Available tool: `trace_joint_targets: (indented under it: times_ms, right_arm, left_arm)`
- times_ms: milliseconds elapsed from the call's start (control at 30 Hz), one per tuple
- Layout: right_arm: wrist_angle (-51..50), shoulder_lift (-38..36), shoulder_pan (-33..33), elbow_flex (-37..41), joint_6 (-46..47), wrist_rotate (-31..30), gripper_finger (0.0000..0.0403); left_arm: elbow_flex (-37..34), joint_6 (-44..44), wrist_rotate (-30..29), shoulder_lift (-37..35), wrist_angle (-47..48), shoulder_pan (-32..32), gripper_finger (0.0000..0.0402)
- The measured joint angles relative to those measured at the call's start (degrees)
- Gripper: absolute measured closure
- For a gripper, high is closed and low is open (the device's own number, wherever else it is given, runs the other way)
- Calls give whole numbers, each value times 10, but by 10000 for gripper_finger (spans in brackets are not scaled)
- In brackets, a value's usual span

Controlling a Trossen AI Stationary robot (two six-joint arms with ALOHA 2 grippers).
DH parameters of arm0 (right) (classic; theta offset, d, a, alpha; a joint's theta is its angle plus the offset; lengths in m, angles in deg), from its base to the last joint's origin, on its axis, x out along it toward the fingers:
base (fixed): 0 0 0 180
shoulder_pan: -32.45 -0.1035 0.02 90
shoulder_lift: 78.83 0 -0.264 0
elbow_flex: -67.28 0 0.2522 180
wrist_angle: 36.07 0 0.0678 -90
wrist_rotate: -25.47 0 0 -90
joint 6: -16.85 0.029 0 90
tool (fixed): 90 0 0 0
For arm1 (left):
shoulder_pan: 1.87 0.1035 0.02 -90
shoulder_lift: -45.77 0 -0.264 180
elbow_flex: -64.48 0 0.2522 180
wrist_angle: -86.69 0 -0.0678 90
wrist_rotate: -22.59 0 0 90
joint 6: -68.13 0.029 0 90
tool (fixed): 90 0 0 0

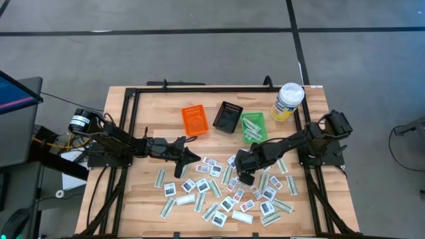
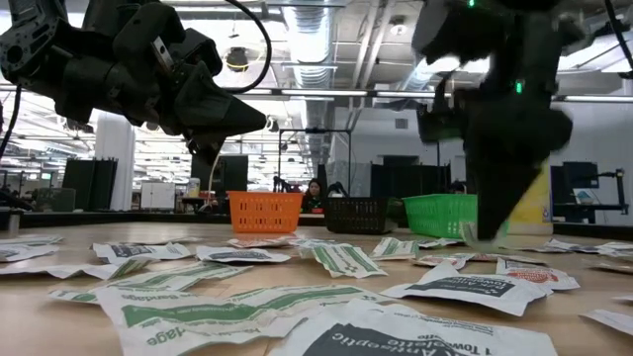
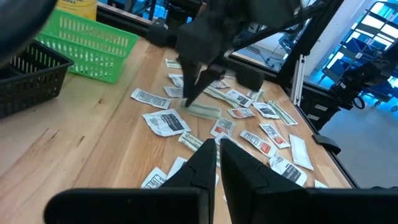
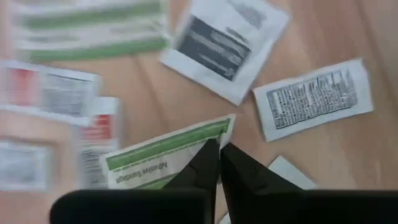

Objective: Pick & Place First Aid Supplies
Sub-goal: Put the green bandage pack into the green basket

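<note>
Dozens of first aid supplies (image 1: 219, 192), small white packets and pale-green strips, lie flat and scattered on the near half of the wooden table (image 1: 146, 113). My right gripper (image 1: 246, 178) points steeply down into the middle of them, shut on one green-striped strip packet (image 4: 161, 155), which also shows in the left wrist view (image 3: 203, 111). My left gripper (image 1: 189, 158) hangs level above the table to the left of the packets, shut with nothing in it; its own view shows the shut fingertips (image 3: 217, 146). My right gripper pinches the green-striped strip packet between its two fingers at one long edge near the packet's end (image 4: 208, 138). The fingers come from above, slanting steeply down. Most of the strip lies out flat beside the fingers; whether it is clear of the table I cannot tell.
At the table's far middle stand an orange bin (image 1: 194, 120), a black bin (image 1: 228, 117) and a green bin (image 1: 253, 126) holding a few strips. A white-lidded yellow canister (image 1: 287, 101) stands at the far right. A black frame (image 1: 133, 93) rims the table.
</note>
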Motion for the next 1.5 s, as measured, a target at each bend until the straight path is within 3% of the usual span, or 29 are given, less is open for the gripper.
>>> trace_joint_targets:
  times_ms: [133,400,500,667,800,1000,1233,1500]
  right_arm:
    - [-44,-44,0,-21,-9,-20,395]
    - [-184,-144,28,-28,-10,-236,395]
    - [-210,-164,67,-28,-19,-285,396]
    - [-205,-162,150,-28,-103,-281,398]
    - [-189,-142,211,-29,-161,-235,391]
    - [-182,-112,256,-27,-191,-220,349]
    - [-165,-85,252,-29,-191,-221,294]
    - [-191,-89,189,-59,-172,-221,251]
  left_arm:
    - [0,0,0,0,0,0,380]
    - [0,0,0,0,2,0,380]
    - [0,0,0,0,2,0,380]
    - [0,0,0,0,2,0,380]
    - [0,0,0,0,2,0,380]
    - [0,0,0,0,8,0,380]
    - [-1,0,3,0,23,-4,380]
    - [3,4,2,0,25,-4,374]
